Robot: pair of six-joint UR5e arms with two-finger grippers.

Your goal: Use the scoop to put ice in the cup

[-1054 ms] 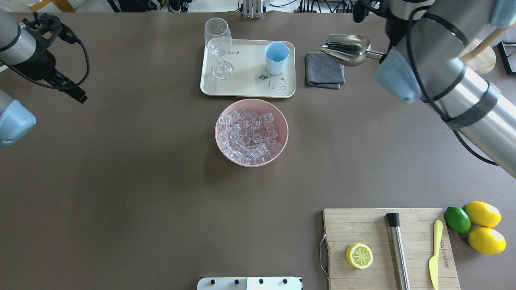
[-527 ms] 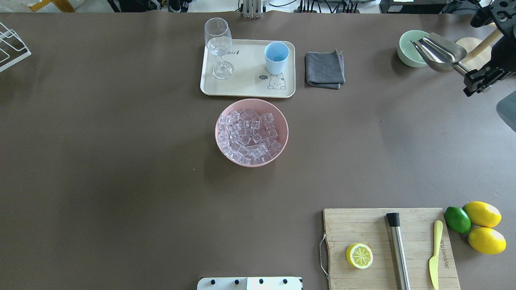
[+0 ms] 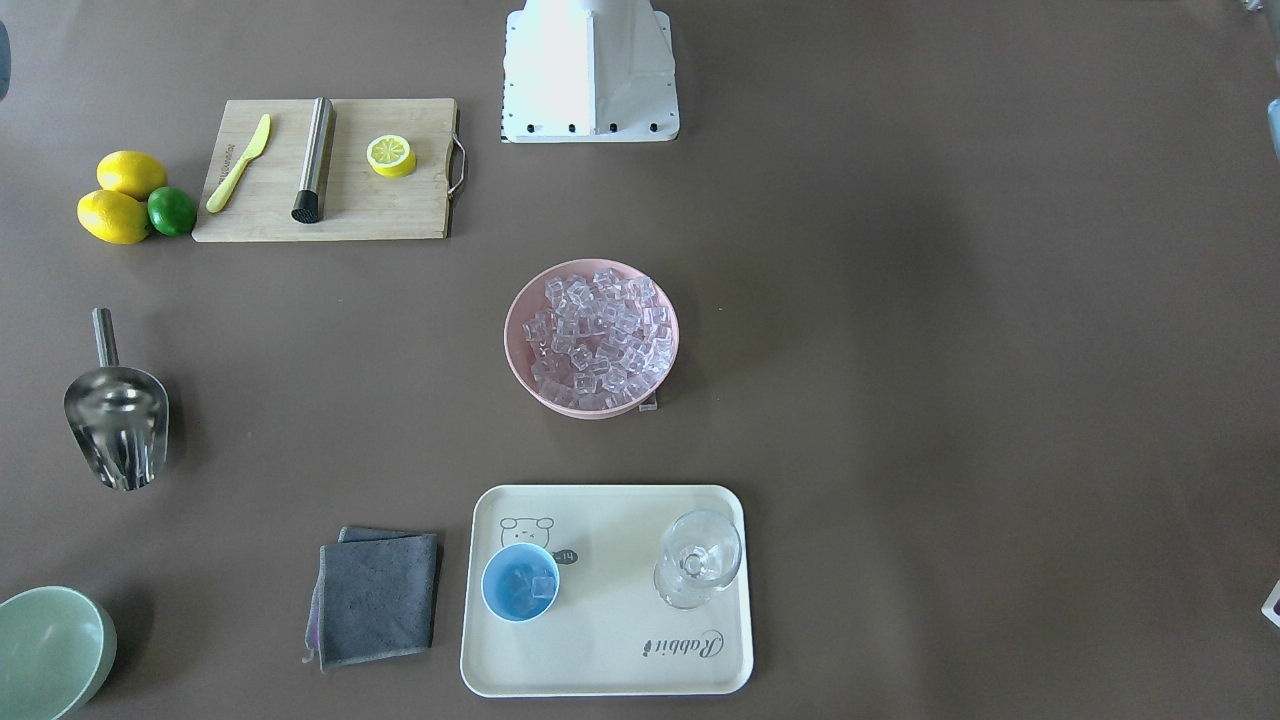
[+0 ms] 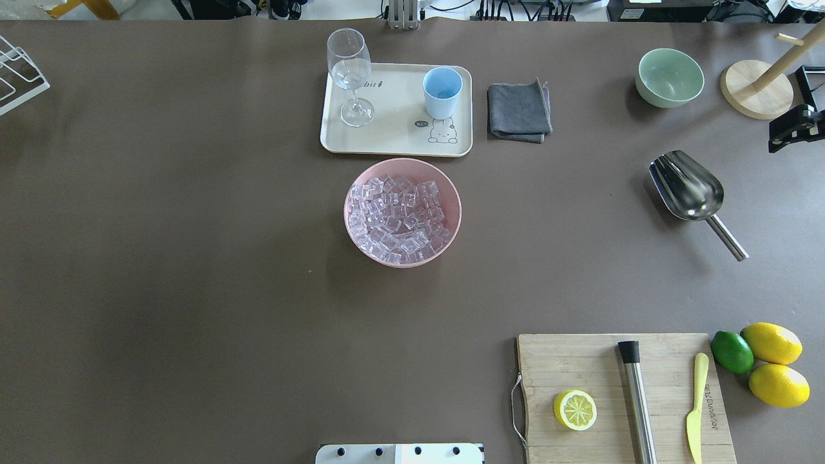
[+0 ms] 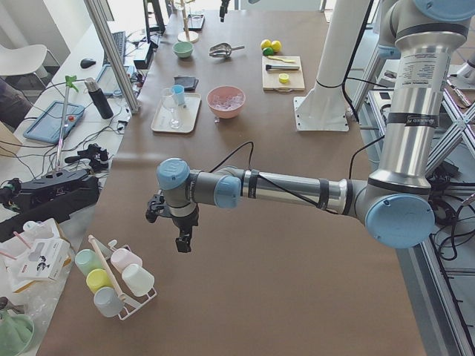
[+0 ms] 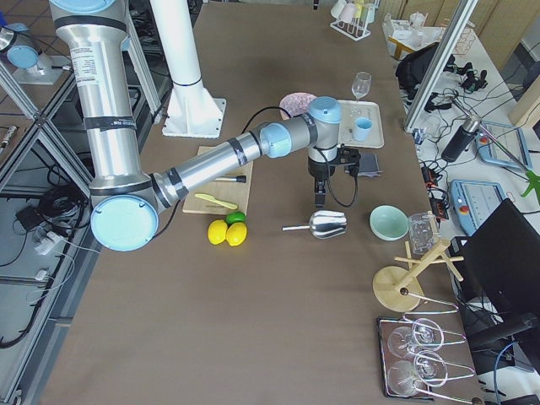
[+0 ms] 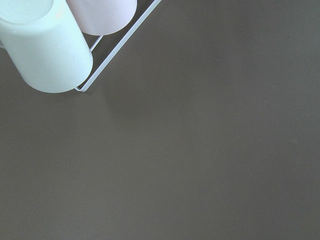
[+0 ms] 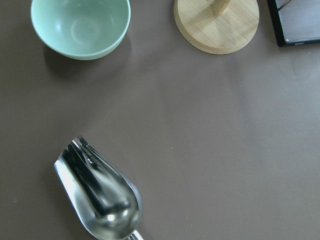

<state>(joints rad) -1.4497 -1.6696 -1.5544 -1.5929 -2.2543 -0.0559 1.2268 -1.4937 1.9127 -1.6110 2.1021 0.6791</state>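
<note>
Lying loose on the table, the scoop [image 4: 688,189] is empty. Right gripper [image 6: 320,201] hangs near it and left gripper [image 5: 180,241] well away, both holding nothing; jaw gaps unreadable. Cup [image 3: 520,583] stands on the tray [image 3: 610,610] with some ice [image 3: 541,586] inside.

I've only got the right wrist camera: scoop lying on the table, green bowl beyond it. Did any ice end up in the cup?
Observer: Yes, the front camera shows ice in the cup, which stands on the tray.
Operator: Is there more to take?
Observer: The pink bowl is nearly full of ice.
Operator: And the handle, which way?
Observer: The scoop lies with its handle back toward the robot, angled to its right.
</note>
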